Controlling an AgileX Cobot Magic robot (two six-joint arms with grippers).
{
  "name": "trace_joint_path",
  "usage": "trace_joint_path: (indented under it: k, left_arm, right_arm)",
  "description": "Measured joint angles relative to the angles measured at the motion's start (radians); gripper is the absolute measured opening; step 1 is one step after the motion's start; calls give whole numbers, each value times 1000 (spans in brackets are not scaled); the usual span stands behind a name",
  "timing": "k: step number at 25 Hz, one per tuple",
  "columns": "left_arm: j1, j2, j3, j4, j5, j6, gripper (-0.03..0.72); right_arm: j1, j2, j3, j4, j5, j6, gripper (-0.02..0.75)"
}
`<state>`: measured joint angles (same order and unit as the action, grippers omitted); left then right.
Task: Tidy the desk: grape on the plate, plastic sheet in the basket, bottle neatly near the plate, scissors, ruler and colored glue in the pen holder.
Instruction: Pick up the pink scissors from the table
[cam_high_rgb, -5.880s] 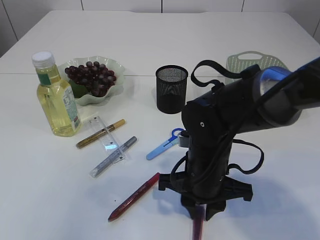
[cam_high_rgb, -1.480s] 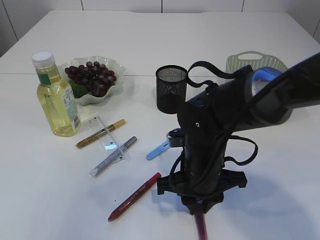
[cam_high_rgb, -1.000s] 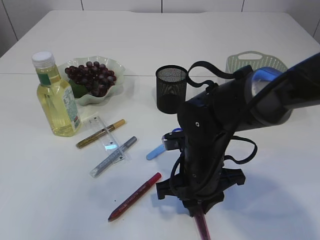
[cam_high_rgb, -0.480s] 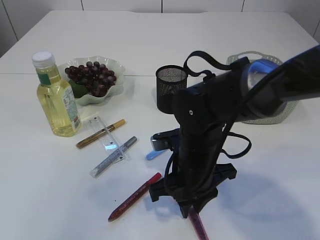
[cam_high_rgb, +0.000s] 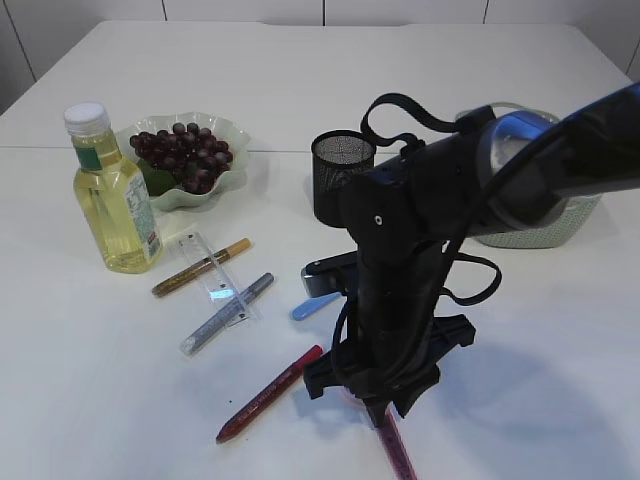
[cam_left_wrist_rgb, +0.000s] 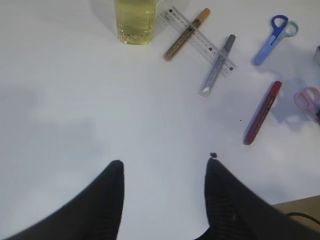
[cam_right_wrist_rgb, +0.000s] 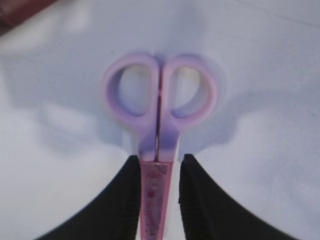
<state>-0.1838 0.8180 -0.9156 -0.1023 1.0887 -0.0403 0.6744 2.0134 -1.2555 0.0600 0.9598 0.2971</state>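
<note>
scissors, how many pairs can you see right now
2. The pink scissors lie between the right hand's open fingers, near the table's front edge. The blue scissors lie on the table beside the red glue pen.

white table (cam_high_rgb: 90, 400), bottle (cam_high_rgb: 111, 190), ruler (cam_high_rgb: 213, 276)

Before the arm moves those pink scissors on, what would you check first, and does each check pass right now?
1. Right gripper shut on the pink scissors: not yet, fingers are open around the sheath below the handles.
2. Scissors lifted off the table: not yet.
3. Pen holder upright with its mouth open: ok.
4. Blue scissors and red glue apart from the pink pair: ok.
5. Left gripper open and holding nothing: ok.
</note>
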Motion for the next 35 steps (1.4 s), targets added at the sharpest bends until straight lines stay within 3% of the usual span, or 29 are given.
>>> trace_joint_path:
  k: [35]
  left_arm:
    - [0, 0, 0, -11, 0, -4, 372]
  right_arm:
    - [0, 24, -4, 3, -9, 7, 228]
